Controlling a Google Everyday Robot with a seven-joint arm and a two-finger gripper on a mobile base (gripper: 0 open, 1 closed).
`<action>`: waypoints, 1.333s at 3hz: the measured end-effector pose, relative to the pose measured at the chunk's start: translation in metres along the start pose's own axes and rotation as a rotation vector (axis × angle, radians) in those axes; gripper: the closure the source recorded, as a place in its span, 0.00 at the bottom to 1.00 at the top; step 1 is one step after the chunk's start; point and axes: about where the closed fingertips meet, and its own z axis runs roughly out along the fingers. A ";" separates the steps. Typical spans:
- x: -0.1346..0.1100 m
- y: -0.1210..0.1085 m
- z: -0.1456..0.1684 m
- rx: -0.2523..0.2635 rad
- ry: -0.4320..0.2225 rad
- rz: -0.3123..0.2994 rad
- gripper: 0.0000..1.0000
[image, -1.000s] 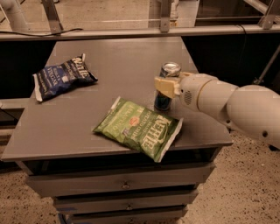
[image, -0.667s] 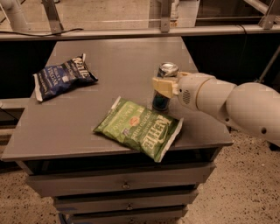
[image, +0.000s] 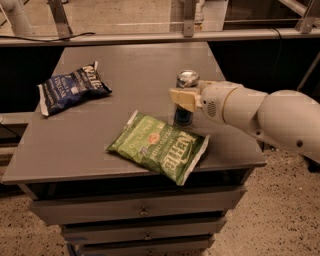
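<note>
A dark drink can (image: 187, 79) with a silver top stands upright on the grey table (image: 135, 60), right of centre. My gripper (image: 183, 101) reaches in from the right on a white arm (image: 270, 117) and is opening at the can, with one cream finger (image: 180, 97) across its front. The can's lower part shows below the finger. A green chip bag (image: 160, 147) lies flat just in front of the can, its corner hanging over the table's front edge.
A blue chip bag (image: 72, 87) lies at the table's left side. Drawers (image: 145, 210) sit under the tabletop. A metal rail (image: 150, 36) runs behind the table, and speckled floor (image: 280, 210) lies to the right.
The gripper and the can have shifted slightly to the left together. Both chip bags have stayed where they were.
</note>
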 end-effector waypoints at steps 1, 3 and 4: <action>-0.001 0.000 0.001 -0.008 -0.003 -0.008 0.00; -0.007 -0.035 -0.016 -0.029 -0.116 -0.003 0.00; -0.011 -0.081 -0.033 -0.069 -0.184 -0.046 0.00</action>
